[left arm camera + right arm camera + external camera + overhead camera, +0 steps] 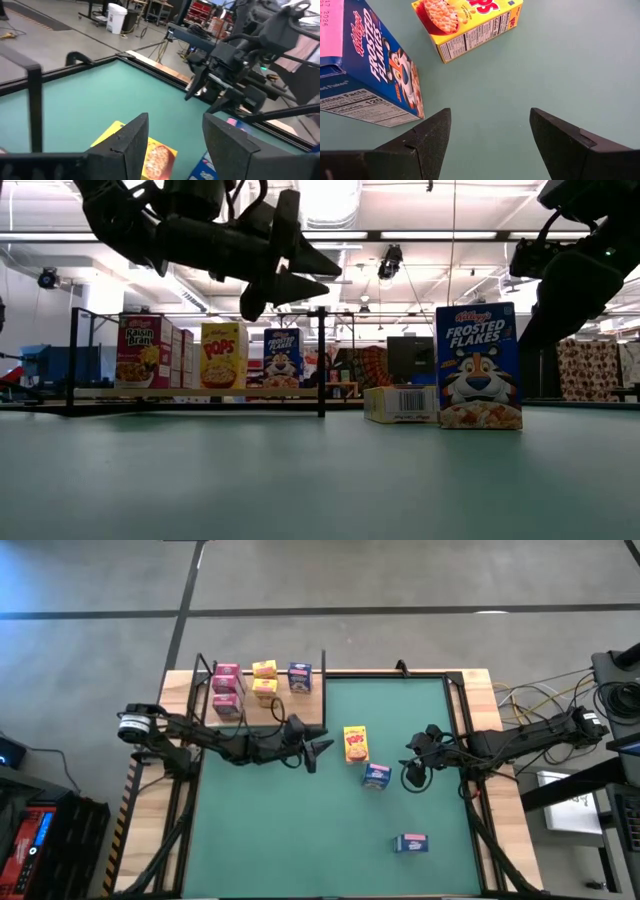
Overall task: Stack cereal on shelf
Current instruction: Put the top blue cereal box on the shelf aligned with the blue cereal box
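The light-wood shelf at the table's far left holds several small cereal boxes: pink, yellow and blue. On the green mat a yellow box lies flat, a blue box stands upright, and another blue box stands upright near the front. My left gripper is open and empty, above the mat just left of the yellow box. My right gripper is open and empty, just right of the blue box near the yellow one.
Thin black posts stand at the shelf's edges. The mat shows bare green at the front left. Cables and equipment lie beyond the table's right edge.
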Motion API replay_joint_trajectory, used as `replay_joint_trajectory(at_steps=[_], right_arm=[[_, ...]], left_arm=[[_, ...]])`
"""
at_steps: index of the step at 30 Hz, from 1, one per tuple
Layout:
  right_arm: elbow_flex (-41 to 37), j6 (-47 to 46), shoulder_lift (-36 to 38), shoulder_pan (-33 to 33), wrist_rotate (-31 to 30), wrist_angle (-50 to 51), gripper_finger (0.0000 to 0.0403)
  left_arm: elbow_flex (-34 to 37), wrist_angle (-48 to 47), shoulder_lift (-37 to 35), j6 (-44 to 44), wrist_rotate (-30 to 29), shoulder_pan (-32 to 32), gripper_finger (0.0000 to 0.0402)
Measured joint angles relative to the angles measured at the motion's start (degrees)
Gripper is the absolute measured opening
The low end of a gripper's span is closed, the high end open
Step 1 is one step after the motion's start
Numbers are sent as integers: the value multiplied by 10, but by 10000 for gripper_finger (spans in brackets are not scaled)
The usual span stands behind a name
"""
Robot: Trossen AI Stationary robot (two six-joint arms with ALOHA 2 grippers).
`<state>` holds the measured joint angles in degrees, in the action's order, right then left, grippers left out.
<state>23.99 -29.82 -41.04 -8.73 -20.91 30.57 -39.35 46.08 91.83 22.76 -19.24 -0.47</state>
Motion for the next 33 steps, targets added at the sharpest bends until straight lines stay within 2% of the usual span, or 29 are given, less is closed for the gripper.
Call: replay_joint_trajectory(at_steps=[9, 17, 19, 22, 24, 33], right_arm=[[0, 0, 0, 0, 0, 0, 260], [0, 0, 0, 0, 0, 0, 260], [0, 0, 0, 0, 0, 0, 260], [0, 0, 0, 0, 0, 0, 260], [0, 0, 0, 0, 0, 0, 260], [0, 0, 0, 0, 0, 0, 260]], left_arm=[[2, -8, 0, -12, -8, 2, 165], [3, -8, 0, -21, -11, 1, 108], [3, -7, 0, -34, 5, -2, 89], [0, -7, 0, -46, 75, -7, 69], [-2, -5, -1, -58, 96, -14, 61], [-3, 3, -1, -73, 98, -38, 57]])
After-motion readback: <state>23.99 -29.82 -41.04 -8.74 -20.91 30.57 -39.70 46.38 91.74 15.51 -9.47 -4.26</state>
